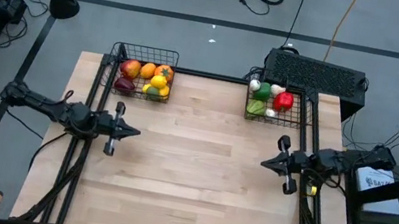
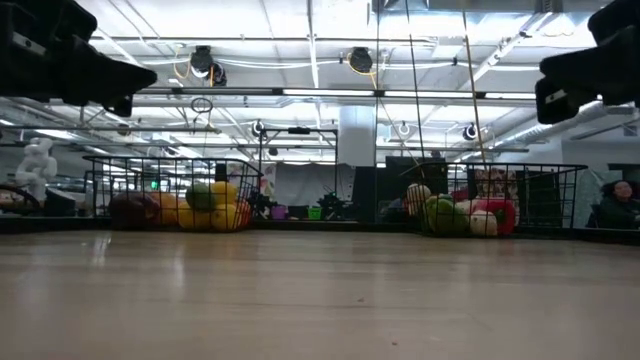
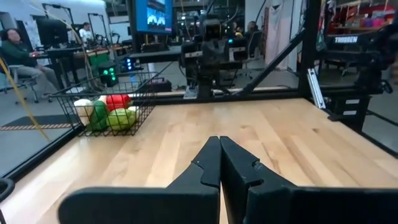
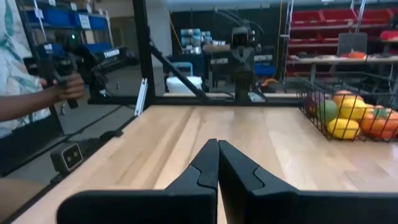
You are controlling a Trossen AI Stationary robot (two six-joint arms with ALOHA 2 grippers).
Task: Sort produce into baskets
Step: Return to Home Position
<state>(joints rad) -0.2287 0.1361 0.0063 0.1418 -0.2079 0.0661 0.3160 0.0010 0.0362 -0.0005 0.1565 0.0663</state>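
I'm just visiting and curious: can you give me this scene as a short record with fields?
Left basket: red, orange and yellow produce inside
Right basket: green, red and white produce inside
Left tool: shut, holding nothing, above the table, left side
Right tool: shut, holding nothing, above the right side

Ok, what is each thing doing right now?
Left dark wire-mesh basket, holding red, orange and yellow fruit.
Right dark wire-mesh basket, holding green, red and white vegetables.
Left end effector, shut, empty, above the light wooden table.
Right end effector, shut, empty, above the table.
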